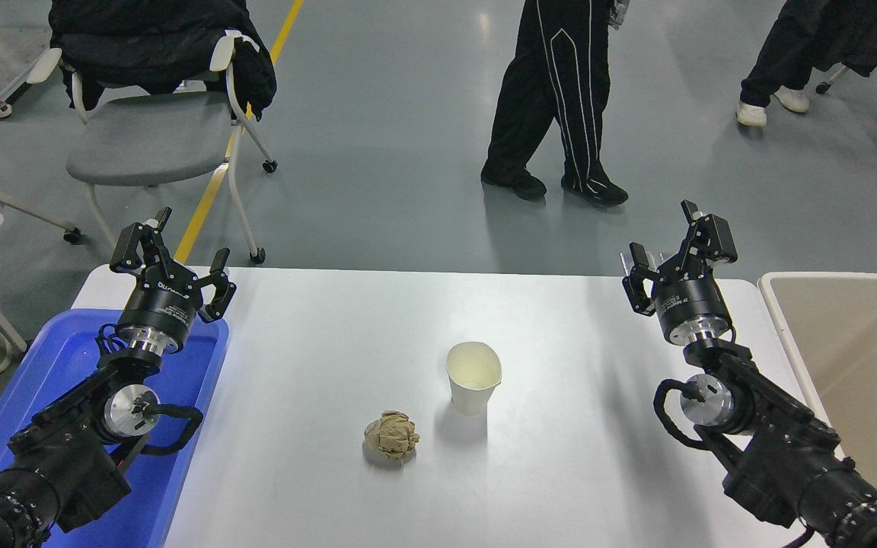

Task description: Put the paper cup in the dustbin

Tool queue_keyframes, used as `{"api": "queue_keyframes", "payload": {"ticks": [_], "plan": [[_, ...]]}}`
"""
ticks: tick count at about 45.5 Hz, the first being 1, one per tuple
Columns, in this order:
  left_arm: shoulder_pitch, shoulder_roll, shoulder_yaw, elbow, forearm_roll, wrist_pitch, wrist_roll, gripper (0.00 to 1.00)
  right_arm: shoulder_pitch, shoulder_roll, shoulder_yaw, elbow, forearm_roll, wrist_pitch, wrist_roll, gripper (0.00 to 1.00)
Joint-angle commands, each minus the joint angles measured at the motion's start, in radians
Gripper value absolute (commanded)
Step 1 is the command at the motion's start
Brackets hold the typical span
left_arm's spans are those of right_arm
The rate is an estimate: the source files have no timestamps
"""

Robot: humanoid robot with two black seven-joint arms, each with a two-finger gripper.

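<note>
We see a white table [560, 487]. On it the paper cup [473, 377] stands upright near the middle. A crumpled brown paper ball [391, 435] lies just beside it, closer to us, not touching.

The left end effector [172, 255] and the right end effector [678, 255] both point forward, fingers spread, holding nothing.
</note>
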Motion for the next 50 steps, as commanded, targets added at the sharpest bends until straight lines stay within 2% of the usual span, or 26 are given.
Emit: {"api": "queue_keyframes", "payload": {"ticks": [1,13,21,34,43,50], "plan": [[0.000,0.000,0.000,0.000,0.000,0.000,0.000,1.00,0.000,-0.015,-0.004,-0.002,0.000,-0.001,0.000,0.99],[0.000,0.000,0.000,0.000,0.000,0.000,0.002,1.00,0.012,-0.028,-0.013,-0.012,-0.002,-0.009,-0.002,0.99],[0.000,0.000,0.000,0.000,0.000,0.000,0.000,1.00,0.075,-0.051,-0.097,-0.126,-0.011,-0.004,-0.009,0.99],[0.000,0.000,0.000,0.000,0.000,0.000,0.000,1.00,0.285,-0.144,-0.501,-0.177,-0.005,0.001,-0.026,0.99],[0.000,0.000,0.000,0.000,0.000,0.000,0.000,1.00,0.528,-0.155,-1.092,-0.161,-0.003,0.016,-0.097,0.99],[0.000,0.000,0.000,0.000,0.000,0.000,0.000,1.00,0.685,-0.146,-1.427,-0.132,0.000,0.123,-0.161,0.99]]}}
